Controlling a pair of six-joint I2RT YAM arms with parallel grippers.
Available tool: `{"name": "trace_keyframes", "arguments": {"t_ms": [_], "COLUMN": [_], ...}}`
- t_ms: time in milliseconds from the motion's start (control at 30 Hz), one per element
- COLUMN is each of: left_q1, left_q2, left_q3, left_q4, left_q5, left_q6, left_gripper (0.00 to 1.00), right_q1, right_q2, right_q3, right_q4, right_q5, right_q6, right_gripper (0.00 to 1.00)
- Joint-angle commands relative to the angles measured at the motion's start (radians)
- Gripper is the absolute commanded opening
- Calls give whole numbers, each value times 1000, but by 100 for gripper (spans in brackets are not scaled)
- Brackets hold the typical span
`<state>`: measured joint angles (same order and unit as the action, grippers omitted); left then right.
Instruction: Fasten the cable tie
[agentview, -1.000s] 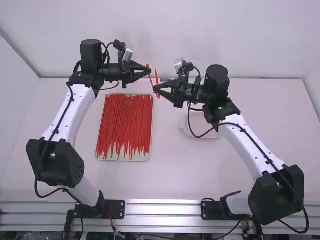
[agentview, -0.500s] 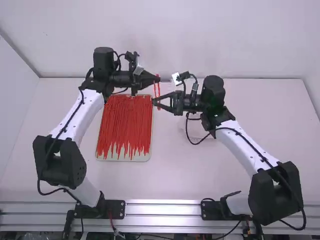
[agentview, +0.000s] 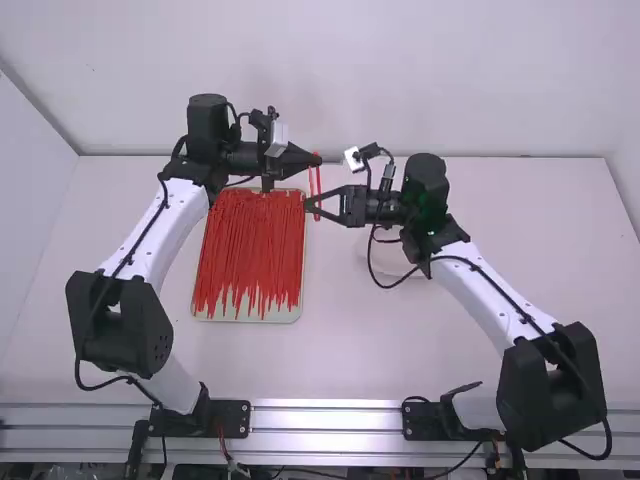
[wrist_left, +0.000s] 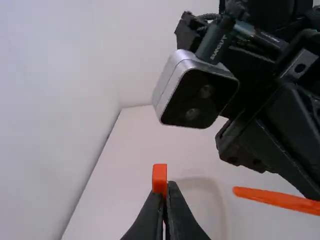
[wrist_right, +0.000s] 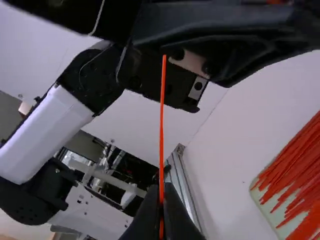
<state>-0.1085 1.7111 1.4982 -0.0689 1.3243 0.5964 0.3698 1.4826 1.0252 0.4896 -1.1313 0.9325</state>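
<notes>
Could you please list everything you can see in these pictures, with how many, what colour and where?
cable tie: one, red, held off the table between both grippers, above the tray's far right corner
loose cable ties: too many to count, red, lying in the tray
tray: one, pale, on the table's left half
table: one, white
left gripper: one, black, shut on the cable tie's head
right gripper: one, black, shut on the cable tie's strap
</notes>
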Motion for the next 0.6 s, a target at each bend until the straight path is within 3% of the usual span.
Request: {"name": "trace_keyframes", "arguments": {"t_ms": [0,567], "left_q1": [2,-10], "left_q2": [-7,-7], "left_q3": [-7,-7], "left_q4": [6,25], "left_q5": [23,28], "left_q6": [31,67], "left_gripper": [2,2], "right_q1": [-13,-18], "right_q2": [-18,-18], "right_q3": [-7,-7], "right_q4": [5,5], "right_q5": [8,36], "right_q6": [40,66], "right_gripper": [0,0]}}
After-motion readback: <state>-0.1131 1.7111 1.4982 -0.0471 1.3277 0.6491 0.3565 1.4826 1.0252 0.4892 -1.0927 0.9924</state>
